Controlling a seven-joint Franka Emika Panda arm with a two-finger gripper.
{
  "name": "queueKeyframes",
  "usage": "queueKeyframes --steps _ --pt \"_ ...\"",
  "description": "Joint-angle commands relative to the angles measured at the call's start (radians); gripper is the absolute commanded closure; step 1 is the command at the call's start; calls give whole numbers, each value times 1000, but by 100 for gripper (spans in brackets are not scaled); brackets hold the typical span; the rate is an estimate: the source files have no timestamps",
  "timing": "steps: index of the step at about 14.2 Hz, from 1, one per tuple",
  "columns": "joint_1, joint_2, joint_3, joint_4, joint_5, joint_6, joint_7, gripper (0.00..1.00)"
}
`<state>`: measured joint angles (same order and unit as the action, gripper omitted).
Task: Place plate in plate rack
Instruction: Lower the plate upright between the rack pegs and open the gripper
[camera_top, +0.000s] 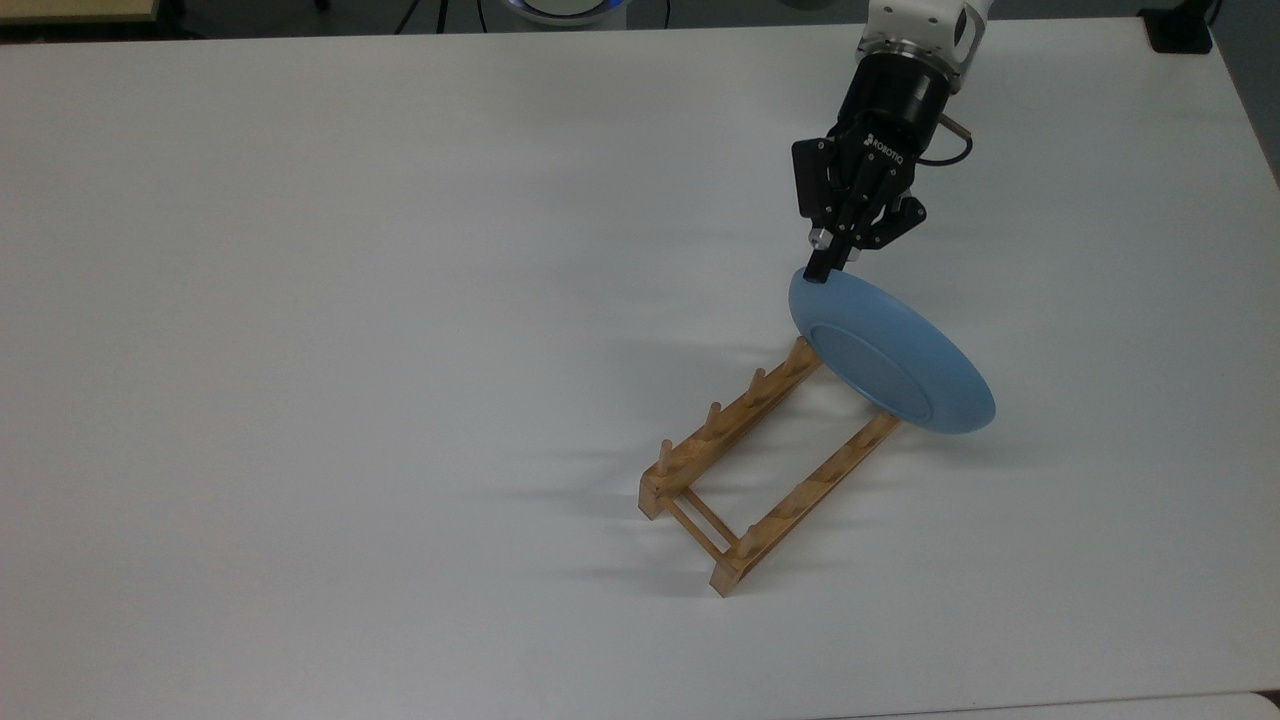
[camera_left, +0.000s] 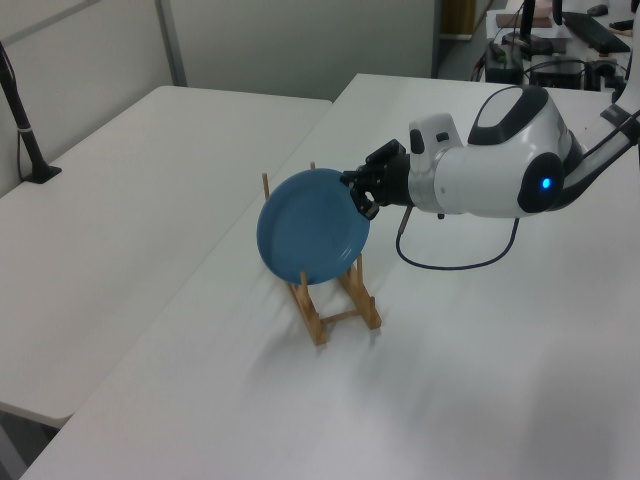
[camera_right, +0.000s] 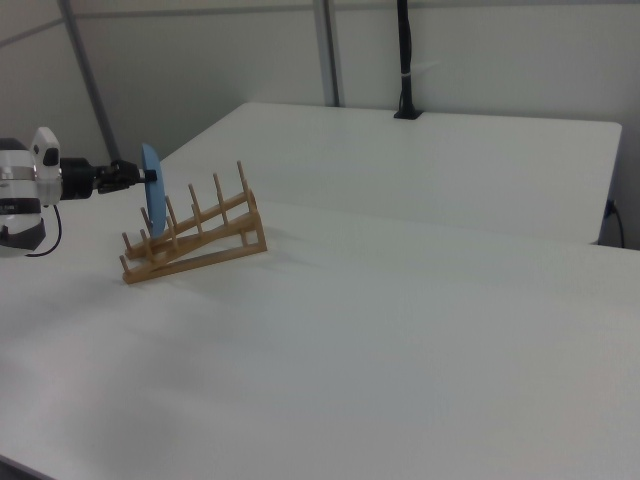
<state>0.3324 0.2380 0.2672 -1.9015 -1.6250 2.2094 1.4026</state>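
The light-blue plate (camera_top: 890, 355) stands on edge, tilted, over the far end of the wooden plate rack (camera_top: 730, 420). My gripper (camera_top: 820, 270) is shut on the plate's upper rim. The left view has the plate (camera_left: 312, 240) facing the camera in front of the rack (camera_left: 312, 315), with the gripper (camera_left: 358, 195) at its upper right rim. Seen edge-on in the right view, the plate (camera_right: 153, 200) sits among the pegs at the low end of the rack (camera_right: 205, 245), the gripper (camera_right: 140, 175) to its left. I cannot tell if the plate touches the rails.
The rack lies on a wide white table (camera_top: 350, 350). A second white table (camera_left: 120, 200) adjoins it, with a black post (camera_left: 25, 120) clamped at its edge. A black cable (camera_left: 450, 255) loops beside the arm's wrist.
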Motion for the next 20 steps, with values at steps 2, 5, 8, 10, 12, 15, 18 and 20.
queueKeyframes --steps 2,5,8,10,12,15,18,20 --pt "31 3 -6 -5 -26 -31 35 79" --pt "34 6 -6 1 -21 -31 76 40" --pt "36 7 -5 4 -18 -31 91 24" --pt "36 -2 -5 24 -10 -31 93 10" --pt "31 -20 -5 41 22 -30 96 4" --pt "27 -49 -2 105 225 -28 78 0" --pt "20 -89 -2 157 520 -33 -40 0" --pt "2 -135 -3 179 705 -65 -146 0"
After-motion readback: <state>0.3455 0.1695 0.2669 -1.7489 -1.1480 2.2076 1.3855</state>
